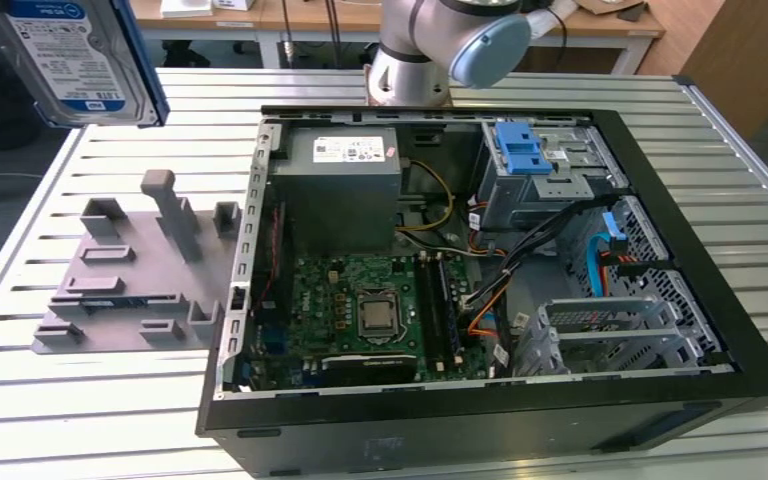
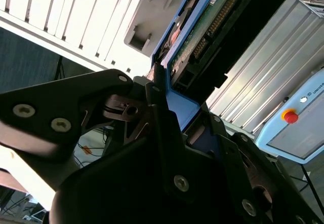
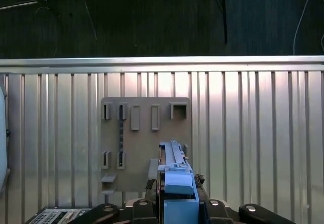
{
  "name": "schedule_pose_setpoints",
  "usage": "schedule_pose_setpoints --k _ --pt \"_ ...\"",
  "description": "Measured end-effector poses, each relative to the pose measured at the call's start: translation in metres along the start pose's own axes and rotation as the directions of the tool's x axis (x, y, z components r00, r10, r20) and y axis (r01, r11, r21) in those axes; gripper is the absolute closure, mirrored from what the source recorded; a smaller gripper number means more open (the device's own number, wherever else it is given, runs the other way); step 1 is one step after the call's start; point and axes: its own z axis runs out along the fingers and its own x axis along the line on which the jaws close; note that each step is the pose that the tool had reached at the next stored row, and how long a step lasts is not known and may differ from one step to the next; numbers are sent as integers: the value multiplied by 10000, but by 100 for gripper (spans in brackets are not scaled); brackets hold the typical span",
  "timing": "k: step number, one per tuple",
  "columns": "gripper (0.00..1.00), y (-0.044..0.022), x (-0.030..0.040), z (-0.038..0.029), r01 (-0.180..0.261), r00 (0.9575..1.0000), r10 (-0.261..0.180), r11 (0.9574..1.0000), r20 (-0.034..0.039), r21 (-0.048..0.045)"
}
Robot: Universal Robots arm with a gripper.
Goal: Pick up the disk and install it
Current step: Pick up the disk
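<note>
The disk, silver with a white-and-blue label and blue rails, hangs high in the air at the exterior view's upper left, above the table's far left corner. In the first wrist view the disk stands on edge between the black fingers of my gripper, over the grey stand far below. In the second wrist view my gripper is shut on the disk, whose green circuit board and connector face the camera.
The open computer case lies on the slatted metal table, with a grey power-supply box, a motherboard and a drive cage with a blue latch. The grey stand with upright posts sits left of the case.
</note>
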Motion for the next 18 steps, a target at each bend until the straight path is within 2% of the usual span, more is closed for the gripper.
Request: schedule_pose_setpoints --k 6,18 --pt "64 -96 7 -1 1 10000 -1 10000 1 -14" --pt "64 -109 9 -1 1 10000 -1 10000 0 -15"
